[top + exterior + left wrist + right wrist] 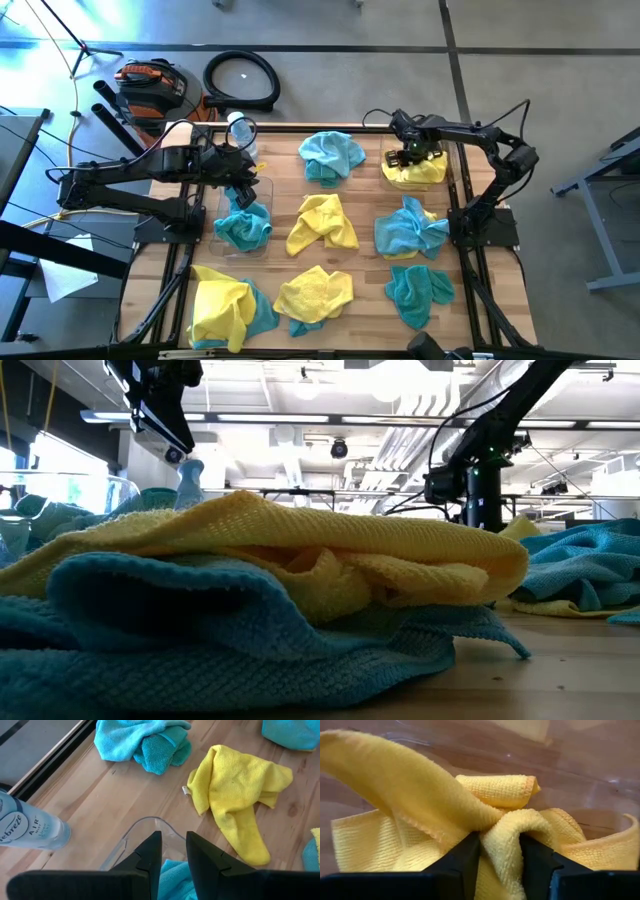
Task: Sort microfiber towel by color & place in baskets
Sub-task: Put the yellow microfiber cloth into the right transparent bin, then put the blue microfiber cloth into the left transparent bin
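Observation:
My right gripper (410, 155) is at the far right of the table, opening to let go of a yellow microfiber towel (416, 172) that lies in the right clear basket (445, 160). My left gripper (240, 190) hovers open and empty over the far end of the left clear basket (266, 190), which holds a teal towel (243, 228). In the left wrist view the fingers (150, 855) stand above the basket's rim (150, 822), with the teal towel (172, 880) below them. Several more yellow, teal and light blue towels lie loose on the table. My right gripper has a bunched fold of the yellow towel (502, 837) between its two fingers (465, 857), several layers thick. The fingers come from above, pointing down. The rest of the towel lies crumpled around the fingers inside the basket, slack.
Loose towels lie around: light blue at far middle (332, 155), yellow in the middle (322, 222), blue with yellow at right (410, 228), teal at near right (420, 292), yellow at near middle (313, 295), and yellow on teal at near left (230, 308). A spray bottle (242, 132) lies beyond the left basket.

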